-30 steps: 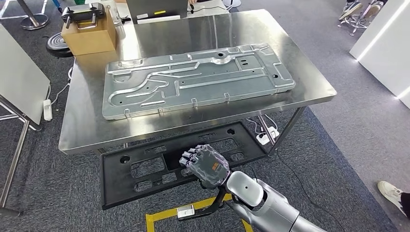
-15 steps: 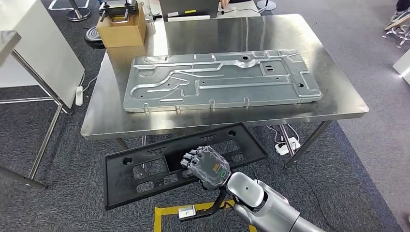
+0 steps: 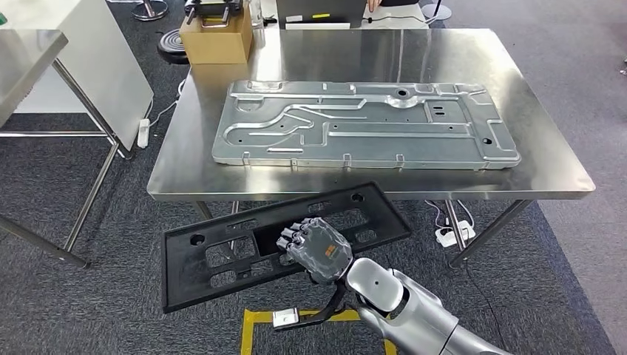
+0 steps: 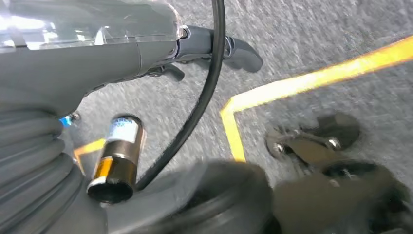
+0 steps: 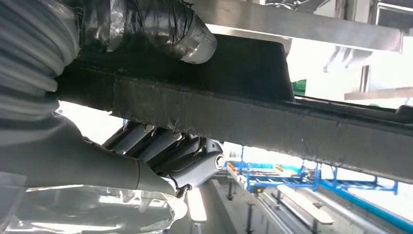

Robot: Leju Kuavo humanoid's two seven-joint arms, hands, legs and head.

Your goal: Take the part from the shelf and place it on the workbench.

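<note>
Steel workbench [image 3: 185, 159], right hand [image 3: 316, 250] gripping flat black part [image 3: 222, 251]

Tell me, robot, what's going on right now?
Right hand grips black panel, short of the workbench. Left hand hangs empty over carpet. Silver plate takes up most of the bench.

The long, flat black plastic panel with rectangular cut-outs [image 3: 222, 248] hangs tilted at 6 o'clock, below the stainless-steel workbench's [image 3: 547, 159] near edge.

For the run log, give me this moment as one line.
right hand: holds black part | part: below workbench edge, not placed | left hand: holds nothing
</note>
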